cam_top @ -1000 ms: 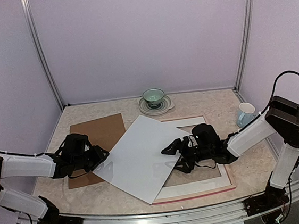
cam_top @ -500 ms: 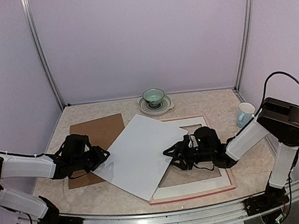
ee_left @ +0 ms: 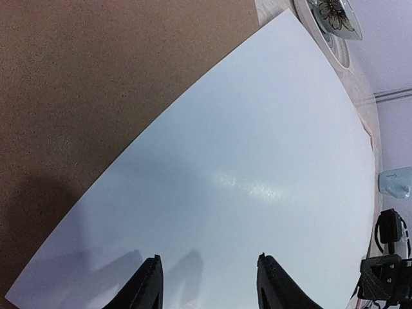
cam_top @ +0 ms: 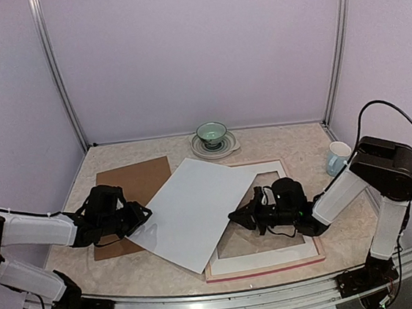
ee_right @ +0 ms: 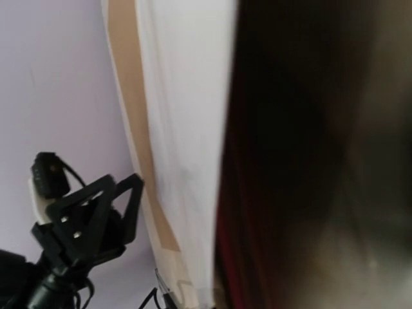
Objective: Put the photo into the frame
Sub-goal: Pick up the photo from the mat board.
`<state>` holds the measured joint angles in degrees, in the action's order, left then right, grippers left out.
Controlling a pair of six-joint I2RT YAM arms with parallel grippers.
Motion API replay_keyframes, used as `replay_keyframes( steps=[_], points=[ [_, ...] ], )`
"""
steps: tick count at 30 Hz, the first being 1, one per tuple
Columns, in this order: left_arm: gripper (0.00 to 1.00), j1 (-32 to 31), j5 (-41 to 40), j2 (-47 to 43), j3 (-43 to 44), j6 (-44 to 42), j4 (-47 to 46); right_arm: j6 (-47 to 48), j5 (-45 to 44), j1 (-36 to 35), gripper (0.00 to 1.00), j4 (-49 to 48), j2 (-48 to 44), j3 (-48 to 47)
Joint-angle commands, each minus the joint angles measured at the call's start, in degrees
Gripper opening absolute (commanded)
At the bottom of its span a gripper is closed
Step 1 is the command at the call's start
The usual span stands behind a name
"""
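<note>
photo lies white back up, long axis diagonal across frame; right gripper clenched on its right edge, left gripper released at its left edge.

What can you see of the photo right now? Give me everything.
The photo shows only its plain white, slightly glossy back; no print is visible. It is a thin rectangular sheet lying turned diagonally, its left corner over the brown board and its right part over the frame. The left gripper, fingers parted, sits at its left corner. The right gripper, shut, meets its right edge, though a pinch cannot be confirmed.
</note>
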<state>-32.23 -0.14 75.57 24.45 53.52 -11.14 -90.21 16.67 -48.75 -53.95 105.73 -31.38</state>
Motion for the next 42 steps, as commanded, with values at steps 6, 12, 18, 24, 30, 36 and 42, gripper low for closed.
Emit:
replay_keyframes(
  steps=[6, 12, 18, 24, 30, 36, 42],
  points=[
    [0.50, 0.14, 1.83, -0.80, 1.70, -0.67, 0.37, 10.96, 6.96, 3.83, 0.00, 17.80, -8.49, -4.33],
    [0.50, 0.48, 2.45, -3.35, 3.12, -0.92, 1.95, 20.29, 12.91, 8.43, 0.00, 33.55, -14.87, -6.41],
    [0.50, 0.67, 3.12, -5.10, 4.33, -1.51, 2.87, 32.13, 18.32, 14.74, 0.00, 49.77, -20.93, -8.39],
    [0.50, 0.85, 3.77, -5.09, 4.73, -1.69, 3.23, 47.33, 25.82, 20.57, 0.00, 63.30, -22.02, -11.90],
    [0.50, 0.94, 3.96, -5.26, 4.82, -1.71, 3.18, 58.91, 28.28, 24.70, 0.00, 72.50, -20.72, -13.68],
    [0.50, 0.85, 4.82, -4.96, 4.83, -1.58, 2.92, 67.21, 26.82, 28.53, 0.00, 78.68, -18.41, -15.29],
    [0.50, 0.81, 5.11, -5.16, 4.70, -1.66, 2.88, 74.77, 23.55, 31.73, 0.00, 85.04, -15.45, -20.05]
  ],
)
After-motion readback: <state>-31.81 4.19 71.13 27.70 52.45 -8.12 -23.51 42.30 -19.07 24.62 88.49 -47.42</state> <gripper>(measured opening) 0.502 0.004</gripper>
